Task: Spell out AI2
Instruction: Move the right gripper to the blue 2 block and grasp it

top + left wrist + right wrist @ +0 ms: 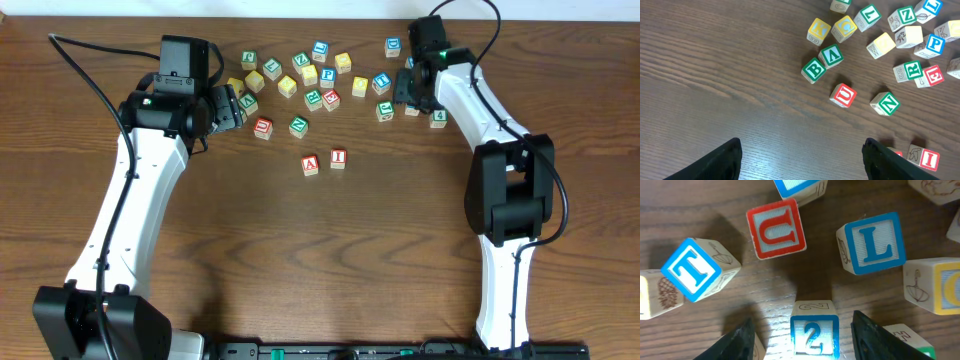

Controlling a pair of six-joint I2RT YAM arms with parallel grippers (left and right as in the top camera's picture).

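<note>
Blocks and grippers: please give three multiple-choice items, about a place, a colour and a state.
1. Where is the 2 block? A. atop another block B. between the fingers of the right gripper C. far from other blocks
2. Colour of the letter on the I block? A. green B. blue C. red
3. The left gripper is: A. open and empty B. shut on a block C. shut, empty
Answers: B, a finger shows on each side; C, its I is red; A, its fingers stand wide apart.

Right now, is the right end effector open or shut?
Open. The right end effector has its fingers apart on either side of the 2 block, a gap showing at each.
</note>
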